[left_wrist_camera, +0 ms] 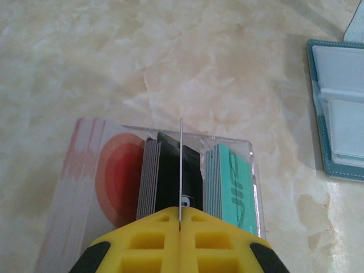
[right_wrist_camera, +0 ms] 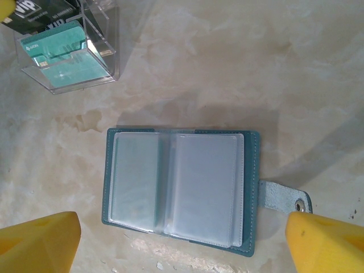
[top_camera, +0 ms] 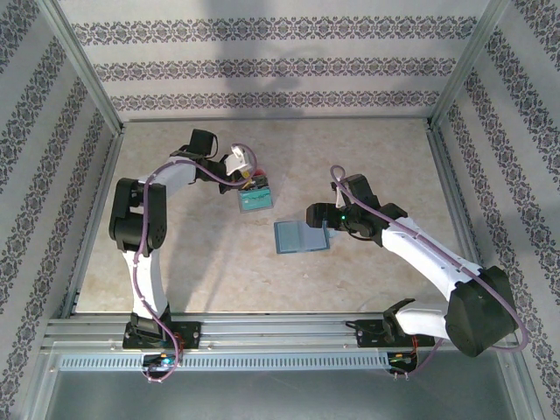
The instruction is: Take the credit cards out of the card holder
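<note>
While the card holder (right_wrist_camera: 179,187) lies open and flat on the marble-patterned table (right_wrist_camera: 227,68) with its clear sleeves facing up, the right gripper (right_wrist_camera: 182,236) hovers directly above it, jaws spread wide to either side. Beyond the card holder and to its left, the left gripper (left_wrist_camera: 180,219) pinches a thin card (left_wrist_camera: 180,165) edge-on over a clear box (left_wrist_camera: 253,170) holding black and teal credit cards (left_wrist_camera: 230,179).

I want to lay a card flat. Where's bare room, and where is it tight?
Free: the far table strip between the back wall and the clear box, and the near stretch between the card holder and the base rail. Crowded: the middle, where the left tool grips a card over that box and the open right tool hovers above the holder.
</note>
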{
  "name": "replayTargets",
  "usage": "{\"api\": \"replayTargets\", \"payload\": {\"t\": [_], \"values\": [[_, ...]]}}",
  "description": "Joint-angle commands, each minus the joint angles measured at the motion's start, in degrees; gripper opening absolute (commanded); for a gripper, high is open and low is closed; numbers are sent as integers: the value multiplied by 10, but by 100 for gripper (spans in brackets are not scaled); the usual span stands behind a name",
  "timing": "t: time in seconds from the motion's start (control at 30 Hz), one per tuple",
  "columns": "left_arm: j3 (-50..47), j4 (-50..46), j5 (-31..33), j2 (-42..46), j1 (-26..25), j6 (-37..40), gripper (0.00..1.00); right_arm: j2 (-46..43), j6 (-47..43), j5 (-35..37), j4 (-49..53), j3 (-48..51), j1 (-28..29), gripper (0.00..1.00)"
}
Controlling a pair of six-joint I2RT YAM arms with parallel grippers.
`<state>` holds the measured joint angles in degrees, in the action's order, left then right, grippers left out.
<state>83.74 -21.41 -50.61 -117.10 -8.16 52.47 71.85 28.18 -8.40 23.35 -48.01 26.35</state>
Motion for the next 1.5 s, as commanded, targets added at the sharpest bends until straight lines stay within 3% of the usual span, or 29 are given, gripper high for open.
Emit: {"api": "replayTargets", "payload": {"t": [0.0, 0.2, 0.37, 0.47, 0.57, 0.63, 0.73, 0.83, 0.93, 1.17, 1.47], "values": [[18, -28, -8, -19, 7, 18, 0, -1, -2, -6, -4, -3, -3, 93], [12, -1, -11, -7, 6, -5, 29, 2, -6, 1, 0, -6, 2, 92], [-5, 25, -14, 35, 5, -26, 33, 10, -7, 55, 25, -19, 32, 87], [-27, 64, -15, 73, 5, -60, 34, 24, -2, 100, 45, -33, 61, 77], [-62, 122, 13, 117, 2, -121, 38, 47, 6, 133, 60, -47, 95, 66], [-90, 154, 51, 149, -2, -163, 41, 65, 12, 152, 65, -56, 121, 65], [-139, 205, 126, 200, -12, -238, 55, 100, 26, 165, 63, -69, 155, 65], [-212, 282, 194, 258, -18, -337, 86, 146, 33, 161, 60, -88, 177, 64], [-299, 367, 257, 320, -23, -413, 100, 197, 35, 166, 62, -114, 196, 63], [-421, 400, 361, 419, -29, -452, 100, 287, 26, 182, 70, -163, 214, 65], [-466, 426, 354, 431, -30, -485, 100, 332, 22, 188, 66, -173, 209, 65]]}}
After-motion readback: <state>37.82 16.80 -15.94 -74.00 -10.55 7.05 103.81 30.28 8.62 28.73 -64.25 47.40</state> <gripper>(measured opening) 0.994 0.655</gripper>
